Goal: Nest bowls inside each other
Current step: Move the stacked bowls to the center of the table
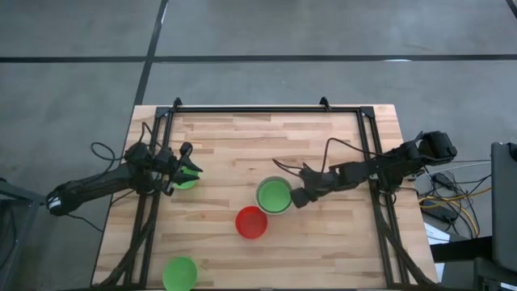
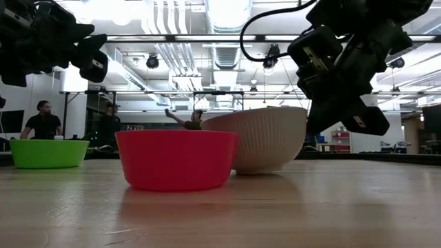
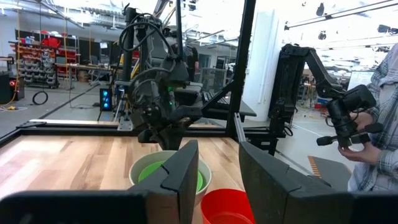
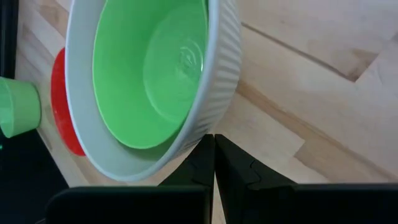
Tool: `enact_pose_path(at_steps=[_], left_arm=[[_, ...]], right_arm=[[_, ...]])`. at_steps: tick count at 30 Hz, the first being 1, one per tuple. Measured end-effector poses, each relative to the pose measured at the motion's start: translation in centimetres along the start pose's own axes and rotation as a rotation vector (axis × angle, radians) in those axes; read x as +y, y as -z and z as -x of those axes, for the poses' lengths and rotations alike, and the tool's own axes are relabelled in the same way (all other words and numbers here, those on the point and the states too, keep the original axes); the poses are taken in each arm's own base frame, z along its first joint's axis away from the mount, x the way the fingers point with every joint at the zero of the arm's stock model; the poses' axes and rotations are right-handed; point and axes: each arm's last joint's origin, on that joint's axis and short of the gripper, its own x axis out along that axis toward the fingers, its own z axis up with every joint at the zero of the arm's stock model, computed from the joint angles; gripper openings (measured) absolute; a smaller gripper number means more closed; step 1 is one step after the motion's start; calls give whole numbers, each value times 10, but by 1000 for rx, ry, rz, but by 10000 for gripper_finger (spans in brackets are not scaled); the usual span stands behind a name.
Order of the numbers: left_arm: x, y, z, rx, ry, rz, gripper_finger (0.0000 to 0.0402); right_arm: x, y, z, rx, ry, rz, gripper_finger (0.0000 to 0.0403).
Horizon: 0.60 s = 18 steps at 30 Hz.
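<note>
Bowls are spread over my wooden desk [image 1: 323,242] right now. Pale ribbed bowl [image 1: 275,196] sits near the middle with a green bowl [image 4: 149,74] nested inside it, and the red bowl [image 1: 251,222] is just beside it, looks like touching from my right wrist view. Another green bowl [image 1: 179,273] sits by the near edge on the left side, well apart from the rest. My right end effector [image 1: 296,200] is clenched, fingers pressed together with nothing between them, tips down right at the pale bowl's outer wall. My left end effector [image 1: 188,171] is up off the desk on the left side with its fingers partly open and empty, above a third green bowl [image 1: 185,183] that sits on the desk.
</note>
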Motion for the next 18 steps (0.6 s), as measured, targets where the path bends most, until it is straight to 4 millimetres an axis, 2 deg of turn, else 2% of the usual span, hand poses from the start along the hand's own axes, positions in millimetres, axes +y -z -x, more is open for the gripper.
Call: enact_pose_path(at_steps=[12, 18], left_arm=[[0, 0, 0, 0, 0, 0, 122], [0, 0, 0, 0, 0, 0, 122]], right_arm=[[-1, -11, -1, -33, -19, 25, 9], [3, -11, -11, -13, -76, 39, 9]])
